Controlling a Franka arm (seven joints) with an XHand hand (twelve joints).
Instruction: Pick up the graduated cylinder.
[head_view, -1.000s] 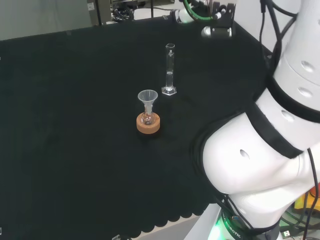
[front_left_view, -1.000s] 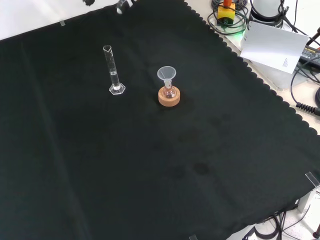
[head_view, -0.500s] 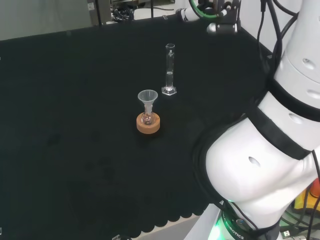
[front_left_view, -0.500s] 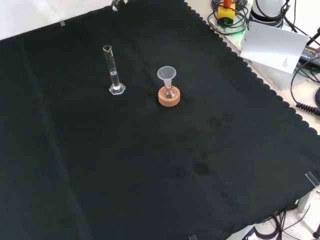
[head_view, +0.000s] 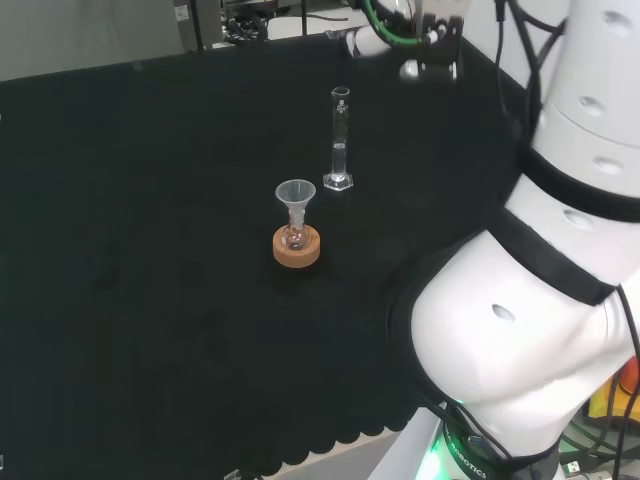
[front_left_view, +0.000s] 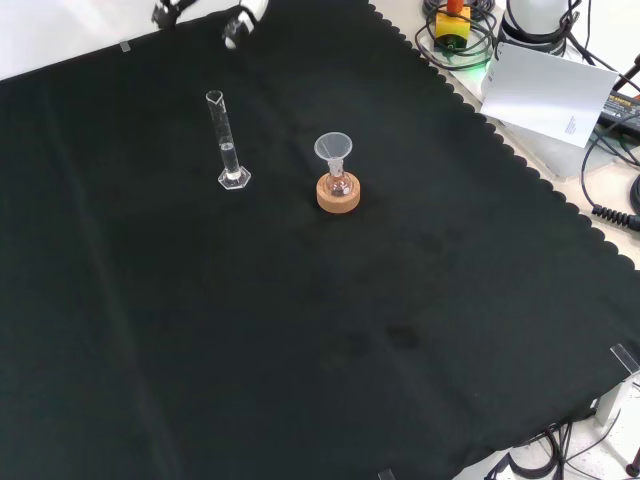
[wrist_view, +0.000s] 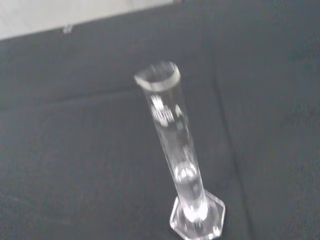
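- At the far edge of the cloth in the front view, the hand (front_left_view: 240, 20) shows as two fingertips, set apart.
- It is apart from the graduated cylinder (front_left_view: 227, 140), which stands upright on its hexagonal foot, untouched.
- The approach should come in level at mid-tube, with fingers and thumb on opposite sides; the tall narrow glass would likely tip.
- The funnel (front_left_view: 334, 152) on its cork ring (front_left_view: 338, 193) stands near, so the hand should keep to the cylinder's other side.
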